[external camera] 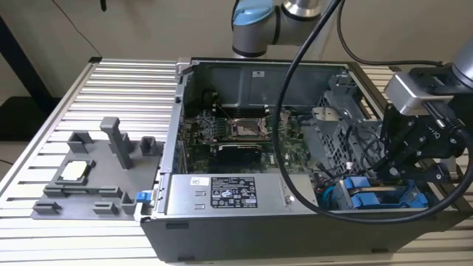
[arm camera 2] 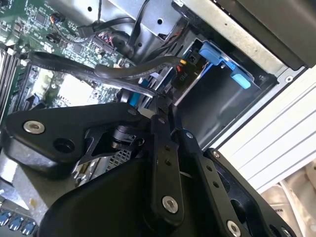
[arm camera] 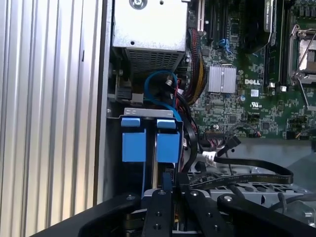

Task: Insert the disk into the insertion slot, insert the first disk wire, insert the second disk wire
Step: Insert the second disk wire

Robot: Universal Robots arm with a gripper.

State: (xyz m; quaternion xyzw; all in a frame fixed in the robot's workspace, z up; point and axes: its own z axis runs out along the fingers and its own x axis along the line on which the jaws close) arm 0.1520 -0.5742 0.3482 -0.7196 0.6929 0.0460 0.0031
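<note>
Blue frame: the disk (external camera: 375,195) sits on edge, blue end tabs up, inside the insertion slot (external camera: 342,195) at the computer case's (external camera: 221,238) front corner on the exterior view's right.
Drive cage: perforated grey metal, beside the silver power-supply box (external camera: 225,195).
Gripper (external camera: 390,173): low over the disk, near its tabs (arm camera: 168,140); the fingers are clenched.
Cables: black wires (arm camera 2: 133,71) cross the motherboard (arm camera: 256,84).
Fixture tray (external camera: 92,177): grey, on the ribbed tabletop (external camera: 111,83), well apart.
</note>
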